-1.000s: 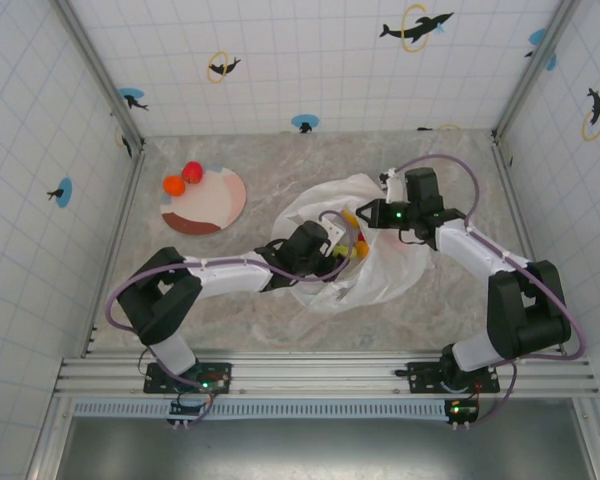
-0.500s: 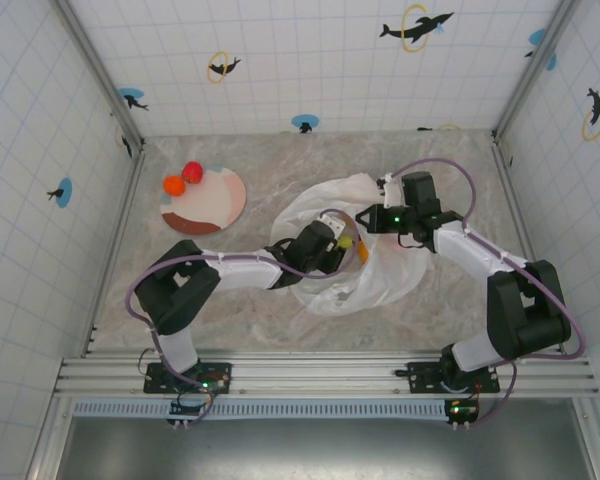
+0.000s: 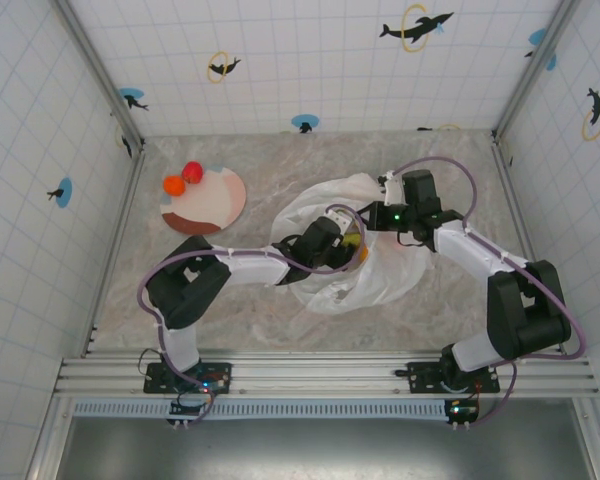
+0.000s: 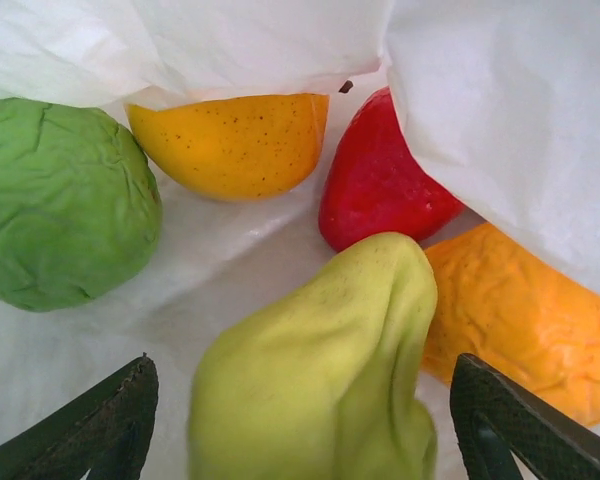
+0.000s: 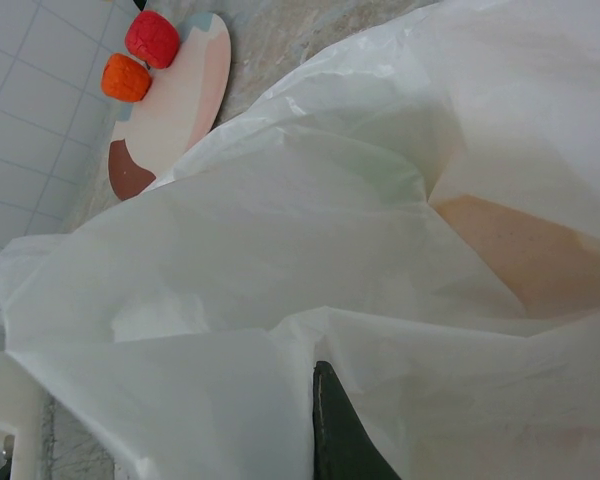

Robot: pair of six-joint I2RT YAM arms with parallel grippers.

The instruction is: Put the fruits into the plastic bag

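Note:
My left gripper (image 4: 305, 420) is inside the plastic bag (image 3: 380, 275), open, its dark fingers wide apart. A yellow-green fruit (image 4: 320, 380) lies between them, touching neither. Further in lie a green fruit (image 4: 60, 200), a yellow-orange fruit (image 4: 230, 145), a red fruit (image 4: 380, 185) and an orange fruit (image 4: 510, 320). My right gripper (image 3: 368, 215) is shut on the bag's upper rim, and one dark finger (image 5: 335, 430) pokes out under a pinched fold of the bag (image 5: 310, 230). A red fruit (image 3: 193, 172) and an orange fruit (image 3: 173, 185) sit on the plate (image 3: 220, 205).
The round pink-white-brown plate (image 5: 180, 110) lies at the back left, with its red fruit (image 5: 152, 38) and orange fruit (image 5: 127, 77) at the far edge. Tiled walls enclose the marble table (image 3: 230, 300) on three sides.
My left arm has reached slightly further toward the back, deeper into the bag's mouth. The right gripper has stayed on the rim, and the plate's two fruits have not moved.

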